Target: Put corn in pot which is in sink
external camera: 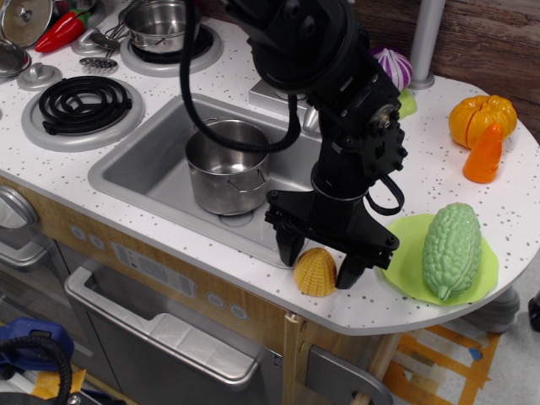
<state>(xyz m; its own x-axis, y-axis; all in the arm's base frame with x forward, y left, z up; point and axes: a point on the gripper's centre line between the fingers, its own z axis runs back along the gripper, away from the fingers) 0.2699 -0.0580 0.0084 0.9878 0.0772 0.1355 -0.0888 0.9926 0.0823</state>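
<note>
On counter beside sink (143,164): corn (315,272) between parted fingers (289,249), pot (226,165) apart.

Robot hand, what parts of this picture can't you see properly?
- Whether the fingers touch the corn: the gripper straddles it, contact unclear.
- The sink right end and faucet base: hidden by the arm.
- The pot bottom: only glare shows.
- The purple vegetable: partly hidden behind the arm.
</note>
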